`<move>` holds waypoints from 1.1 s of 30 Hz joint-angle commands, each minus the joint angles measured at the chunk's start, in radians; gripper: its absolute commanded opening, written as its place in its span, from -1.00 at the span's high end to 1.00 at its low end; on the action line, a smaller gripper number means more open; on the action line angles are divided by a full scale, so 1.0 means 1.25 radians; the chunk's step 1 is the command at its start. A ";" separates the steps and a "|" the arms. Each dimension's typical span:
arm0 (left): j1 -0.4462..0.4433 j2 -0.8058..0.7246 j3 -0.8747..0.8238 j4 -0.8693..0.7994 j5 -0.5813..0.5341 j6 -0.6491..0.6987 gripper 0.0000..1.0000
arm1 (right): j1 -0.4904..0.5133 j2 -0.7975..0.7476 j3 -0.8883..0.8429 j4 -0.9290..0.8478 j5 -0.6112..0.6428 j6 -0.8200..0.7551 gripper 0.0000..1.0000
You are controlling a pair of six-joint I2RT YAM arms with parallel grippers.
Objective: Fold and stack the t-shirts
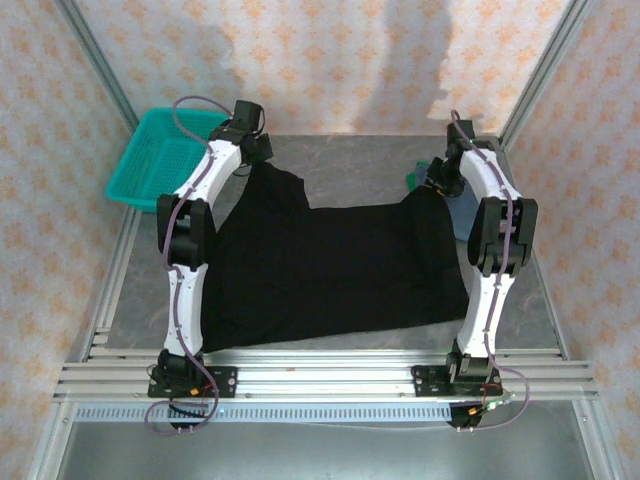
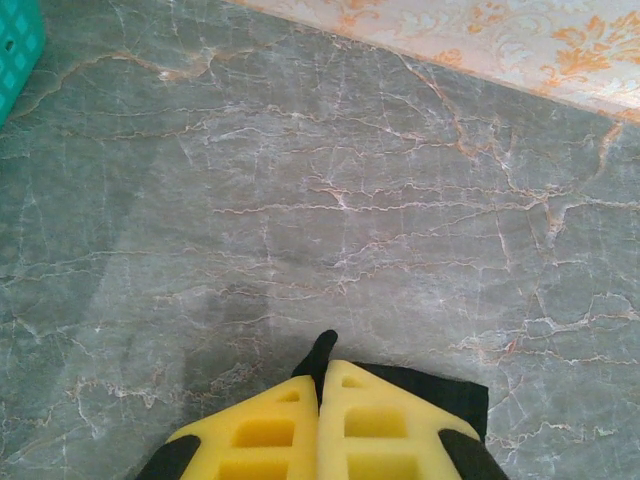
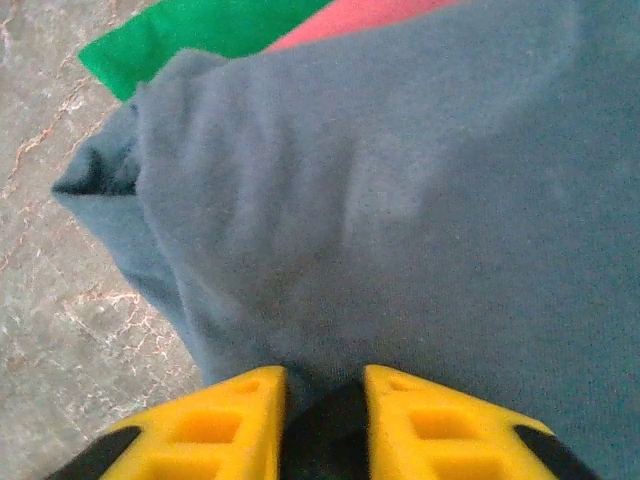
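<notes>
A large black t-shirt (image 1: 330, 265) lies spread flat across the middle of the table. My left gripper (image 1: 257, 150) is at its far left corner; in the left wrist view the yellow fingers (image 2: 270, 430) are pressed together, shut on a tip of black cloth (image 2: 322, 350). My right gripper (image 1: 438, 180) is at the far right corner, over a folded slate-blue t-shirt (image 3: 400, 200). Its fingers (image 3: 440, 420) stand close together with black cloth (image 3: 325, 430) bunched between them. Under the blue t-shirt, a green t-shirt (image 3: 200, 30) and a pinkish-red one (image 3: 350, 15) peek out.
A teal mesh basket (image 1: 165, 160) sits at the far left of the table, its corner also seen in the left wrist view (image 2: 18, 50). Grey marble tabletop (image 2: 350, 180) stretches beyond the left gripper to the patterned back wall. Aluminium rails (image 1: 320, 375) run along the near edge.
</notes>
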 commanded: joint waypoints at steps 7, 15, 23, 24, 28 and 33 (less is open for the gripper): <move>0.005 -0.072 -0.013 -0.025 -0.016 0.024 1.00 | -0.005 -0.027 0.041 -0.007 0.024 0.014 1.00; 0.012 -0.150 -0.075 -0.024 -0.030 0.044 1.00 | -0.006 -0.061 0.076 -0.054 0.068 0.004 1.00; 0.030 -0.233 -0.183 0.010 -0.027 0.033 1.00 | -0.005 -0.097 0.066 -0.091 0.101 -0.030 1.00; 0.033 -0.244 -0.198 0.014 -0.026 0.033 1.00 | -0.006 -0.105 0.060 -0.092 0.106 -0.033 1.00; 0.037 -0.305 -0.277 0.044 -0.014 0.034 1.00 | -0.005 -0.139 0.022 -0.089 0.117 -0.050 1.00; 0.036 -0.399 -0.385 0.054 -0.011 0.026 1.00 | -0.005 -0.192 -0.052 -0.073 0.121 -0.077 1.00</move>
